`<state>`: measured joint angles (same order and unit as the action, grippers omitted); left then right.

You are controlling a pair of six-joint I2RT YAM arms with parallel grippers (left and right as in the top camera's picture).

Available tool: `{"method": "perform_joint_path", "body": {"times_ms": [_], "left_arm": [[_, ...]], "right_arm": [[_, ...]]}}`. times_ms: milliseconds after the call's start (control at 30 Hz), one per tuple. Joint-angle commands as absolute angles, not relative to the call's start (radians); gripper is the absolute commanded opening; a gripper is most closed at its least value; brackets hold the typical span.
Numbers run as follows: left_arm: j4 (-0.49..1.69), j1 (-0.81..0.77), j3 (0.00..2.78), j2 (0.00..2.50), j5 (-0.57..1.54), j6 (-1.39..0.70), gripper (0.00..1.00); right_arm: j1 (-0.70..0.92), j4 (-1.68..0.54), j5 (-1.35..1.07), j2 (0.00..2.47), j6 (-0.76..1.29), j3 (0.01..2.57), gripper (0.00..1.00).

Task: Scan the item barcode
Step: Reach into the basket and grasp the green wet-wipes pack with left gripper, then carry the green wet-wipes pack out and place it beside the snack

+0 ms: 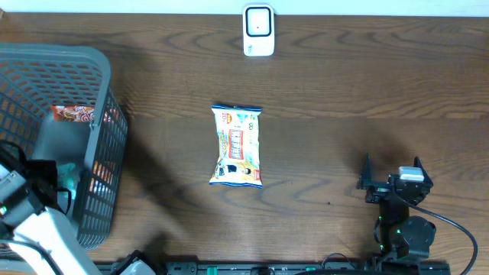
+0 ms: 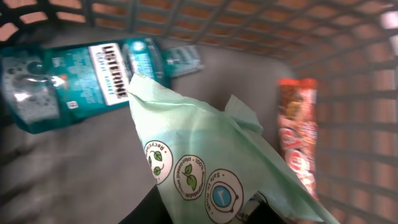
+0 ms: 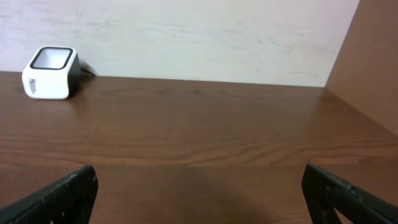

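Green pouch (image 2: 205, 168) is pinched in my left claw (image 2: 205, 214), inside the basket (image 1: 99, 153) at nine o'clock. My right claw (image 1: 391, 174) rests spread at three. I judge the film slick and limp: it could slip out on the lift, snag the mesh, or sag and hide its barcode from the scanner (image 1: 258, 30) at twelve.

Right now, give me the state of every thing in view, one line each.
left claw, shut on green pouch
green pouch, held, inside basket
right claw, open, empty
mouthwash bottle, lying on its side in basket
red packet, lying in basket
snack packet, flat on table
scanner, upright, untouched
basket, upright
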<state>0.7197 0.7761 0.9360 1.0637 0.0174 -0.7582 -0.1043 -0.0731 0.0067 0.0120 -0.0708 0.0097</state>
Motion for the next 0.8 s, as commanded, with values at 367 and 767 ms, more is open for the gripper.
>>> {"method": "perform_joint_path", "body": {"times_ms": [367, 767], "left_arm": [[0.702, 0.754, 1.145, 0.813, 0.364, -0.726, 0.07], [0.535, 0.428, 1.273, 0.811, 0.488, -0.725, 0.07]], "right_arm": [[-0.111, -0.074, 0.001, 0.007, -0.084, 0.006, 0.99], [-0.111, -0.074, 0.001, 0.007, -0.084, 0.006, 0.99]]}}
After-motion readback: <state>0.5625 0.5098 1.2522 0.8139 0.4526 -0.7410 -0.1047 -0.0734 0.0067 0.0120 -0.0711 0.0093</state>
